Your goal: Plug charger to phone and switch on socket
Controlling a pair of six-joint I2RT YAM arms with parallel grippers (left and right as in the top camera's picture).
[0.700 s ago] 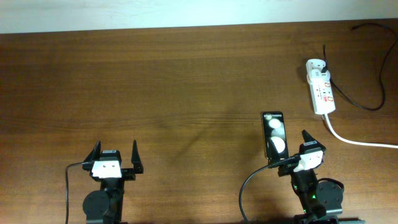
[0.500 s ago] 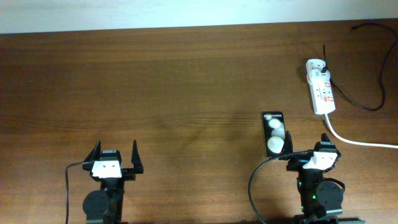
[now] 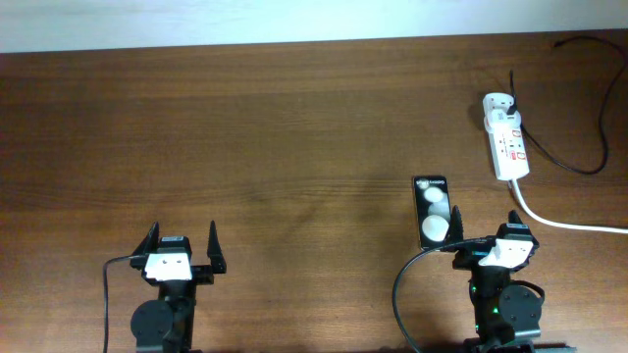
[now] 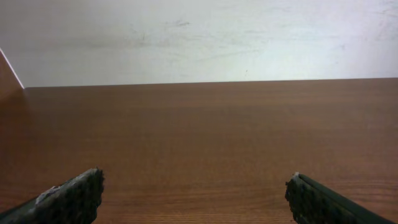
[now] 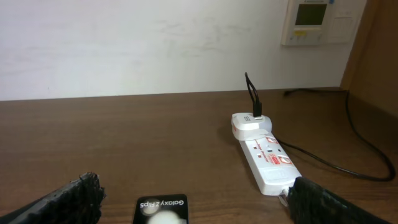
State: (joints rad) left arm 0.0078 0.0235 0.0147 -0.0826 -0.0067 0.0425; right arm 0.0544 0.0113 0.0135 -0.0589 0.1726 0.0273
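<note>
The Galaxy Z Flip phone lay just left of the released, empty right tool, which had swung rightward; the left tool was likewise released.

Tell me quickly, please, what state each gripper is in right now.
Left black two-finger gripper: jaws open, holding nothing.
Right black two-finger gripper: jaws open, holding nothing.

The counter is smooth brown wood with a soft shine, the phone has a glossy black face, the socket is smooth white plastic, the charger looks matt black, and the pads of the left claw look rough and bumpy
</note>
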